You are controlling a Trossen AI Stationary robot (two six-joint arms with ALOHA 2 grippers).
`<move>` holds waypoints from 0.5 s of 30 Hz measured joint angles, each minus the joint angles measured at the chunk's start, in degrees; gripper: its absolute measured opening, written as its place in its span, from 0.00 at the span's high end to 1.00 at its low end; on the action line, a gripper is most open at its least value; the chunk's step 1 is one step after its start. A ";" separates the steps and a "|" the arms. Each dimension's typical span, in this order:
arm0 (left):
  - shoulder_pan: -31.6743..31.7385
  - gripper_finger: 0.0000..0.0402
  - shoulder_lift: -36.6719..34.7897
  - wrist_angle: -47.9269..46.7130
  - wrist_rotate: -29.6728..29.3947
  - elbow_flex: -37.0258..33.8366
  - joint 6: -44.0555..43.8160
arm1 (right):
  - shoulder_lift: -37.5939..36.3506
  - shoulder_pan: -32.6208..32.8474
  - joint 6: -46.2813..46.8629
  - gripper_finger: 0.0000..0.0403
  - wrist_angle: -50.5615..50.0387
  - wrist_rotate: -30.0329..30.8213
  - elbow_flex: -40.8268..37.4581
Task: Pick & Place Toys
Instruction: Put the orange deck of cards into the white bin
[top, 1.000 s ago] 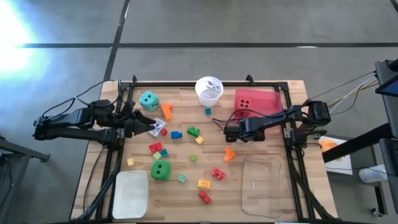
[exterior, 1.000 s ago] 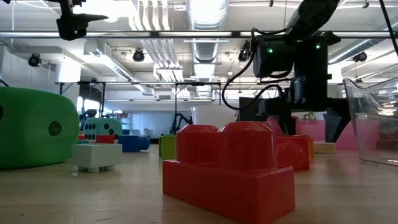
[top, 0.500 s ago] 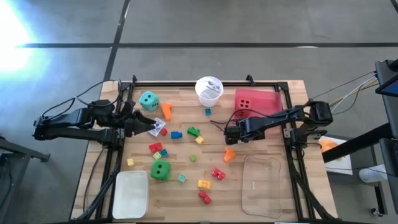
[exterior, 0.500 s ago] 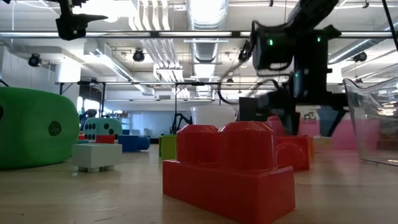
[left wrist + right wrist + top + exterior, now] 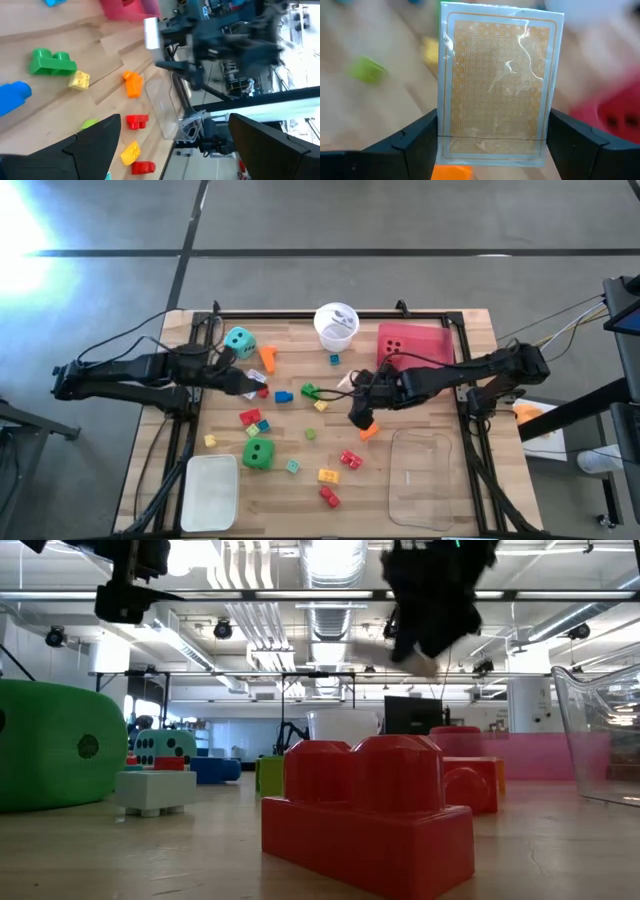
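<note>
A card (image 5: 497,90), orange-patterned back in clear wrap, is held upright between the fingers (image 5: 407,142) of the right gripper (image 5: 357,412); the gripper is seen over mid-table, just above an orange brick (image 5: 369,430), with the clear tray (image 5: 422,480) nearby. The left gripper (image 5: 250,383) is held with fingers spread and nothing between them, near the teal die (image 5: 238,341); a second card may lie just beside it, though this is poorly resolved. Bricks are scattered across the table (image 5: 440,330); the green die (image 5: 258,453) is beside the white tray (image 5: 210,492).
</note>
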 joint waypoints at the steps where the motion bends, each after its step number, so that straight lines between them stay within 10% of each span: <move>1: 0.00 0.07 1.07 0.88 0.00 0.00 -0.72 | 0.02 0.28 -1.40 0.27 0.10 0.64 1.75; 15: 0.46 0.07 15.64 22.92 -0.16 2.65 -8.28 | 0.11 1.19 -12.83 0.27 0.41 3.78 13.61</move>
